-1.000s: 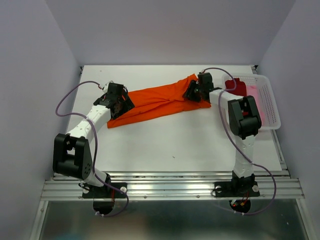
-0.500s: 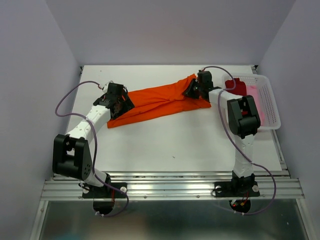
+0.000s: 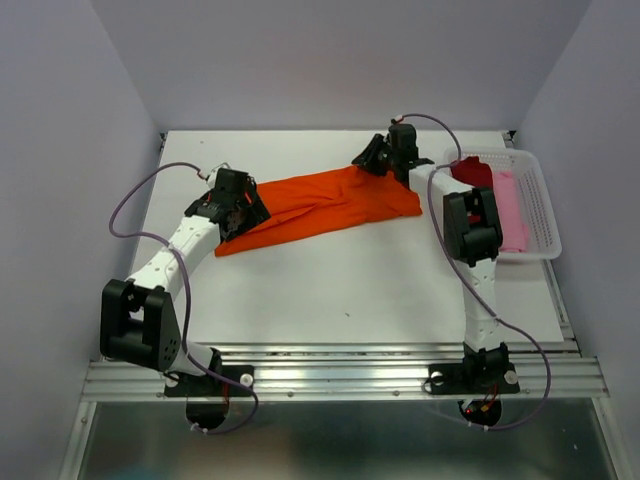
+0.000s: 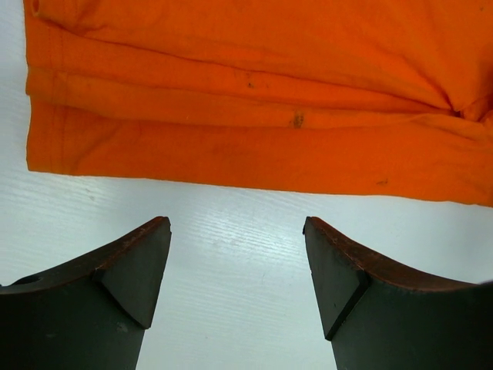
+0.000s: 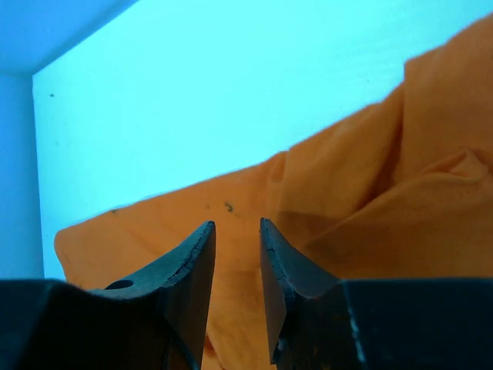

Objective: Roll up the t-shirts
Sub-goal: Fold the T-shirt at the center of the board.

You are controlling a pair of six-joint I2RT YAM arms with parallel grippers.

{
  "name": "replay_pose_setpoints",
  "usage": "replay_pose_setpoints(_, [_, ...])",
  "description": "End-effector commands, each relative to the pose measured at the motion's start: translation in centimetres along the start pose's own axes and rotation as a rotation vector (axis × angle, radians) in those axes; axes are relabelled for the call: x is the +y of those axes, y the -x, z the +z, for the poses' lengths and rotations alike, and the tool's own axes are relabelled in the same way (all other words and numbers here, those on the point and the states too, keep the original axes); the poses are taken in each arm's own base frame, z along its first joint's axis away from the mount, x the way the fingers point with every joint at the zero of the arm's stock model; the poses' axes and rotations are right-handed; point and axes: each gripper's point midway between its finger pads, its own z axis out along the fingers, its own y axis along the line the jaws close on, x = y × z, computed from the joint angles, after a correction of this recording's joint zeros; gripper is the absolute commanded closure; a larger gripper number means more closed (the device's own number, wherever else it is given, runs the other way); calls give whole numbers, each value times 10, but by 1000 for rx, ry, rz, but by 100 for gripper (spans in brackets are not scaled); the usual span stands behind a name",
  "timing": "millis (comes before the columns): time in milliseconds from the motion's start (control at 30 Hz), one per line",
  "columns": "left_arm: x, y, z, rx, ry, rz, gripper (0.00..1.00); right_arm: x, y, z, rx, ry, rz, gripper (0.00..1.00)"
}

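Note:
A bright orange t-shirt (image 3: pixel 320 205) lies folded into a long band across the middle of the table. My left gripper (image 3: pixel 238 212) hangs over its left end, open and empty. In the left wrist view (image 4: pixel 237 225) white table shows between the jaws, and the orange cloth (image 4: pixel 254 92) lies just ahead. My right gripper (image 3: pixel 368 162) hovers at the shirt's far right corner. In the right wrist view (image 5: pixel 236 225) its jaws stand a narrow gap apart, holding nothing, above the orange cloth (image 5: pixel 347 193). A dark red shirt (image 3: pixel 470 172) and a pale pink shirt (image 3: pixel 510 205) lie in the basket.
A white plastic lattice basket (image 3: pixel 545 215) stands at the table's right edge, beside the right arm. White walls close in the table at the back and on both sides. A cable loops above each arm.
My right gripper has lifted off the shirt's right end and moved toward the back. That raised corner of the shirt is now mostly hidden behind the gripper. The left gripper has barely moved.

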Motion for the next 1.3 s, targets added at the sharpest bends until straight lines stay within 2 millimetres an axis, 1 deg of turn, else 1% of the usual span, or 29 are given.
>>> replay_pose_setpoints(0, [2, -10, -8, 10, -3, 41, 19, 44, 34, -12, -70, 77, -57, 64])
replay_pose_setpoints(33, [1, -10, -7, 8, -6, 47, 19, 45, 37, -15, -76, 71, -72, 61])
replay_pose_setpoints(100, [-2, -11, -9, 4, -15, 57, 19, 59, 48, -30, -102, 89, -97, 60])
replay_pose_setpoints(167, [-3, -12, -9, 3, -19, 66, 19, 55, 42, -40, -96, 71, -111, 60])
replay_pose_setpoints(200, [-2, -14, -9, 6, -17, 73, 19, 60, 37, -45, -89, 78, -124, 60])
replay_pose_setpoints(233, [-1, -14, -9, 9, -17, 76, 19, 74, 38, -58, -99, 97, -155, 60])
replay_pose_setpoints(267, [0, -15, -7, 11, -11, 76, 19, 66, 22, -60, -71, 78, -164, 59])
replay_pose_setpoints(300, [4, -22, -1, 27, 3, 71, 19, 77, 7, -80, -63, 91, -216, 57])
replay_pose_setpoints(333, [5, -24, 1, 34, 9, 73, 19, 77, 6, -80, -63, 91, -216, 57])
replay_pose_setpoints(367, [5, -26, 4, 44, 11, 70, 19, 85, -12, -82, -32, 109, -229, 57])
replay_pose_setpoints(400, [7, -26, 6, 39, 21, 63, 19, 78, -38, -84, 23, 108, -232, 57])
replay_pose_setpoints(467, [13, -24, 12, 31, 43, 43, 19, 88, -64, -88, 61, 134, -256, 56])
replay_pose_setpoints(500, [13, -21, 14, 24, 34, 34, 19, 93, -88, -87, 100, 146, -277, 56])
replay_pose_setpoints(533, [16, -20, 16, 27, 32, 28, 19, 96, -98, -87, 117, 154, -280, 56])
replay_pose_setpoints(567, [23, -17, 19, 38, 40, 20, 19, 101, -118, -86, 157, 175, -282, 57])
replay_pose_setpoints(633, [31, -15, 21, 37, 59, 17, 20, 110, -133, -82, 182, 203, -288, 59])
replay_pose_setpoints(667, [39, -14, 22, 38, 74, 13, 20, 114, -149, -78, 212, 213, -305, 60])
replay_pose_setpoints(700, [42, -13, 22, 38, 78, 10, 20, 119, -155, -76, 222, 220, -313, 60])
replay_pose_setpoints(767, [48, -16, 25, 49, 88, 7, 20, 131, -160, -71, 225, 238, -324, 61])
replay_pose_setpoints(800, [49, -16, 26, 52, 86, 2, 20, 125, -165, -63, 240, 227, -321, 61])
replay_pose_setpoints(867, [51, -18, 31, 61, 85, -2, 20, 136, -173, -57, 256, 244, -324, 62])
replay_pose_setpoints(933, [52, -19, 36, 66, 88, -6, 20, 128, -180, -46, 273, 224, -316, 62])
replay_pose_setpoints(967, [52, -20, 38, 72, 92, -5, 20, 136, -181, -44, 273, 237, -320, 62])
replay_pose_setpoints(1033, [54, -19, 40, 67, 96, -8, 20, 131, -186, -35, 289, 226, -315, 62])
replay_pose_setpoints(1100, [52, -15, 39, 58, 92, -12, 20, 140, -187, -29, 287, 239, -324, 62])
replay_pose_setpoints(1133, [53, -13, 38, 54, 93, -15, 20, 132, -193, -23, 305, 222, -320, 62])
replay_pose_setpoints(1167, [52, -10, 37, 49, 92, -16, 20, 133, -193, -19, 304, 223, -320, 62])
replay_pose_setpoints(1200, [53, -11, 37, 51, 96, -13, 20, 141, -187, -15, 289, 239, -321, 61])
replay_pose_setpoints(1267, [53, -9, 37, 50, 96, -11, 20, 131, -195, -7, 316, 210, -313, 61])
